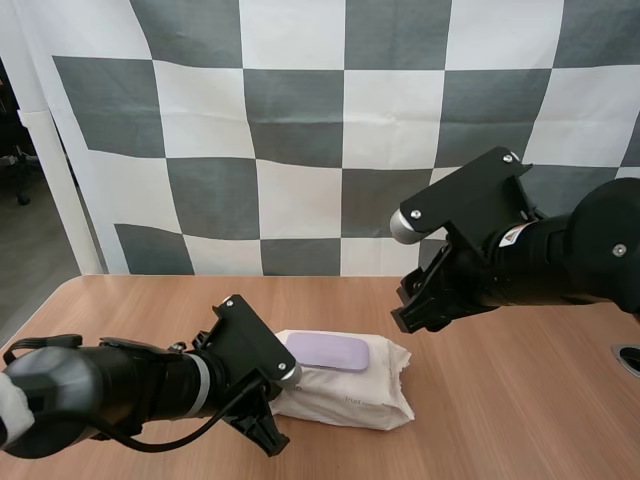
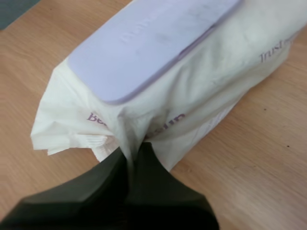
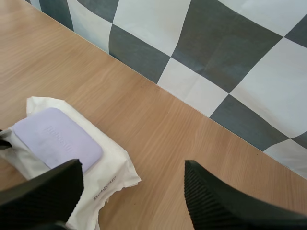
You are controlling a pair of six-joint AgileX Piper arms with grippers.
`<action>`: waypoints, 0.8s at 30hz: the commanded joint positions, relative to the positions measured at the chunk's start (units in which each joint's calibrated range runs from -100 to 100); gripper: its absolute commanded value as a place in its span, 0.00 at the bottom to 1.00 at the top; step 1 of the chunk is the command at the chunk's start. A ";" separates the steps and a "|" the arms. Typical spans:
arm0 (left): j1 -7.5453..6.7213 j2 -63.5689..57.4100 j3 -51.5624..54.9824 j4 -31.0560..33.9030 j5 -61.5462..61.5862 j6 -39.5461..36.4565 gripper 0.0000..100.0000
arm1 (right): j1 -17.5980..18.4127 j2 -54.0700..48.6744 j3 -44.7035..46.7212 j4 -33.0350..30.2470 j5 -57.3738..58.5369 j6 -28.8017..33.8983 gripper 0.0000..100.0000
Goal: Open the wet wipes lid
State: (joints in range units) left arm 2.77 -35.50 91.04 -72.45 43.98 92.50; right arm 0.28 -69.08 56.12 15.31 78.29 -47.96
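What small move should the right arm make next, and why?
Probably lower the right gripper toward the purple lid: it hangs open above the table, the lid lies shut, and the left gripper pinches one end of the pack.

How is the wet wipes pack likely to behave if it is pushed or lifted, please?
The wet wipes pack would probably flex, not stay stiff: its wrapper creases and bunches where the left gripper pinches it. The purple lid looks rigid and smooth, so a grip may slip. Lying flat, it seems unlikely to roll.
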 commanded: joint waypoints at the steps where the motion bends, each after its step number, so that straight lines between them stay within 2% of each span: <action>1: -0.04 0.05 -0.01 -0.46 -0.38 0.78 0.00 | -0.03 0.02 -0.05 1.88 2.26 -3.32 1.00; 9: -0.04 0.05 -0.01 -1.49 0.60 0.78 0.00 | -0.03 0.59 -0.05 12.84 9.32 -15.93 1.00; 17: -0.04 0.05 -0.01 -2.34 2.35 0.78 0.00 | -0.03 5.37 -0.05 14.00 10.77 -23.03 1.00; 24: -0.04 0.05 -0.01 -2.34 2.35 0.78 0.00 | -0.03 8.53 0.15 20.62 17.05 -31.07 1.00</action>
State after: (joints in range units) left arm 2.77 -35.50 91.07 -74.87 46.31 92.50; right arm 0.28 -60.77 56.12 33.92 93.99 -76.23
